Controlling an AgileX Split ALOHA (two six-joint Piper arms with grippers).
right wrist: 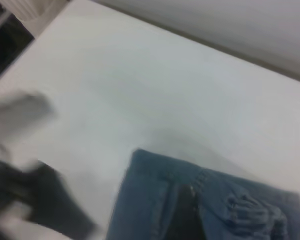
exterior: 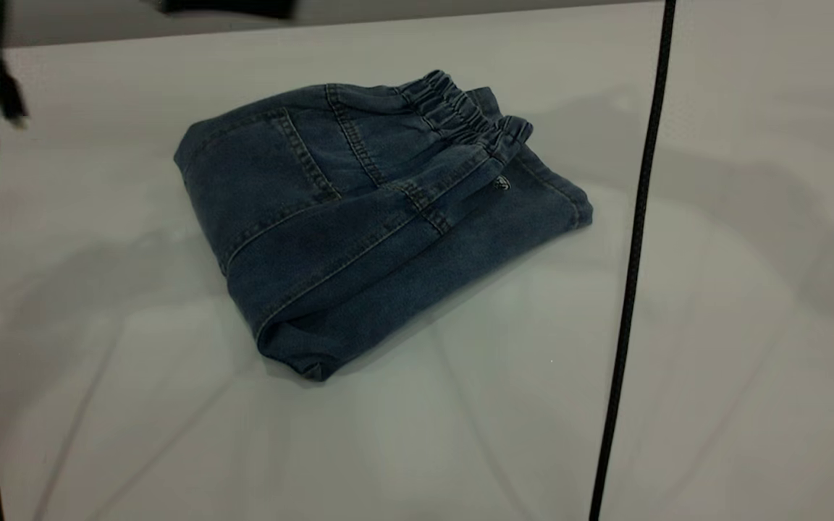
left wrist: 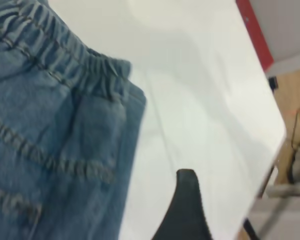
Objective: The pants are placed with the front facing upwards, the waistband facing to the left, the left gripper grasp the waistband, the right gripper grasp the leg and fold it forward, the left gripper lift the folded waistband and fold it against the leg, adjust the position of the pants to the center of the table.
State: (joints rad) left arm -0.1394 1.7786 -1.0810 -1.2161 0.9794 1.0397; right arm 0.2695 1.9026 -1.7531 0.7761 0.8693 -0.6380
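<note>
Two thin black cables [exterior: 634, 253] hang across the exterior view; the left gripper [left wrist: 186, 210] shows one plain black wedge-shaped finger.

The pants [left wrist: 55, 135] lie folded on the bench [left wrist: 200, 100], gathered waistband [left wrist: 65, 55] uppermost. One black finger of the left gripper [left wrist: 187, 210] hangs above bare bench beside them.

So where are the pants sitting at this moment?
In the exterior view the pants lie folded on the table, left of a hanging black cable, with no gripper touching them.
</note>
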